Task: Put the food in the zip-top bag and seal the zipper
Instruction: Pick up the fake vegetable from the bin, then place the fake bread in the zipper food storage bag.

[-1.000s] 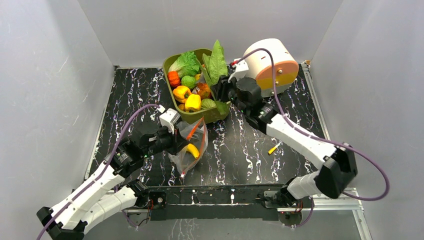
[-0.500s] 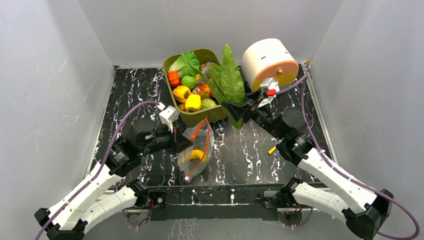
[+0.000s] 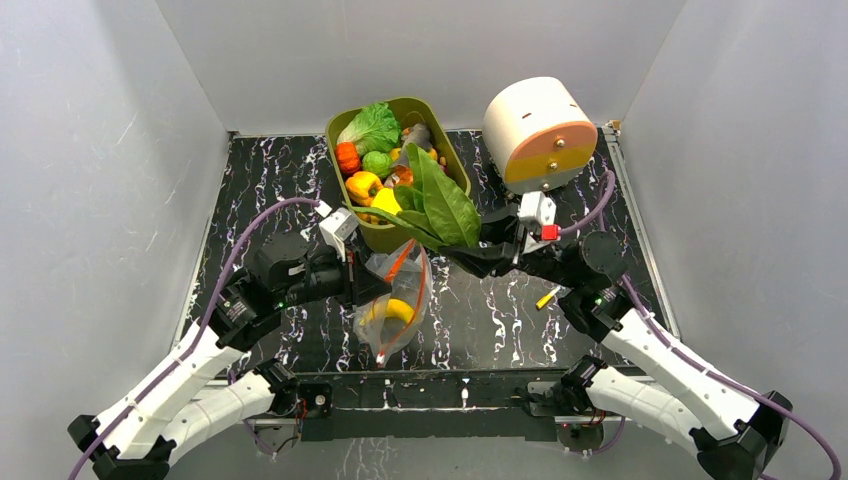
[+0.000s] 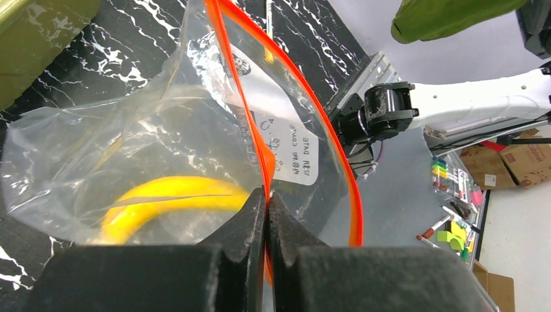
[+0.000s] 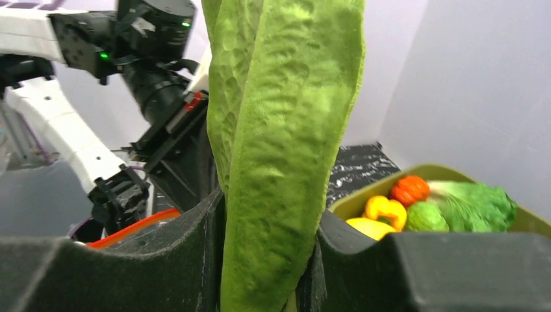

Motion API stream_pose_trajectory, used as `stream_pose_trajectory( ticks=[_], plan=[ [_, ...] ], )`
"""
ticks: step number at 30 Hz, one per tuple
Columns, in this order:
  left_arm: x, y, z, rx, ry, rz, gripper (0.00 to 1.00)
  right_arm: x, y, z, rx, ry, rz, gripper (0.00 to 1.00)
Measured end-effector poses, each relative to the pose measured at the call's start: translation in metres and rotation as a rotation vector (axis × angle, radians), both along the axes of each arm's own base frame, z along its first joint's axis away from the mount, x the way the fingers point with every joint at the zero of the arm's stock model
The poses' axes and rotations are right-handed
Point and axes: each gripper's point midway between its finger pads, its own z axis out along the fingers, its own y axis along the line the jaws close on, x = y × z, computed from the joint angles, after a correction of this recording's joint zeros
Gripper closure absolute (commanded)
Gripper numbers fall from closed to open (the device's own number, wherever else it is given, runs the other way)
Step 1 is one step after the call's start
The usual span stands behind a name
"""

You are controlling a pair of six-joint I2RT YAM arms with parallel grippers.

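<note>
Since earlier, our right hand [image 3: 478, 256], clamped on leaf [image 3: 438, 203], swung it left toward bag [image 3: 392, 312]; left hand [image 3: 366, 287] pinches zipper [image 4: 256, 140], banana [image 4: 162, 195] inside.

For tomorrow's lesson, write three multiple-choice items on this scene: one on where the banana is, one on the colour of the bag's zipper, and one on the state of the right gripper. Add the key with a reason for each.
1. Where is the banana?
A on a white plate
B inside the zip-top bag
C in a blue bowl

2. What colour is the zipper?
A blue
B black
C red-orange

3. What is the state of the right gripper?
A shut on the green leaf
B open and empty
C shut on a spoon

Key:
1 B, because the left wrist view shows the yellow fruit behind the clear plastic.
2 C, because the strip along the bag's mouth shows red-orange.
3 A, because the right wrist view shows the leaf pinched between the jaws.
</note>
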Motion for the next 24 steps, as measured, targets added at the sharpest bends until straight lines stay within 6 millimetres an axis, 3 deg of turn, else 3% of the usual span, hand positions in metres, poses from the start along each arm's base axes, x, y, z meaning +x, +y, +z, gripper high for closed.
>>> stream_pose_trajectory(
  ticks=[5,8,12,19,24],
  plan=[
    [-0.003,-0.003,0.006,-0.032,0.004,-0.017,1.00,-0.016,0.007,0.016,0.044,-0.078,0.104,0.80],
    [-0.005,-0.005,0.008,-0.038,0.004,-0.029,1.00,-0.011,0.014,0.020,0.072,-0.078,0.118,0.80],
    [-0.007,-0.007,0.008,-0.049,0.021,-0.042,1.00,-0.003,0.028,0.016,0.097,-0.023,0.125,0.76],
    [-0.008,-0.014,0.006,-0.093,0.051,-0.048,1.00,-0.023,0.065,0.015,0.141,-0.045,0.207,0.76],
    [-0.008,-0.017,0.012,-0.121,0.050,-0.055,1.00,-0.022,0.086,0.005,0.153,-0.039,0.232,0.74]
  ],
)
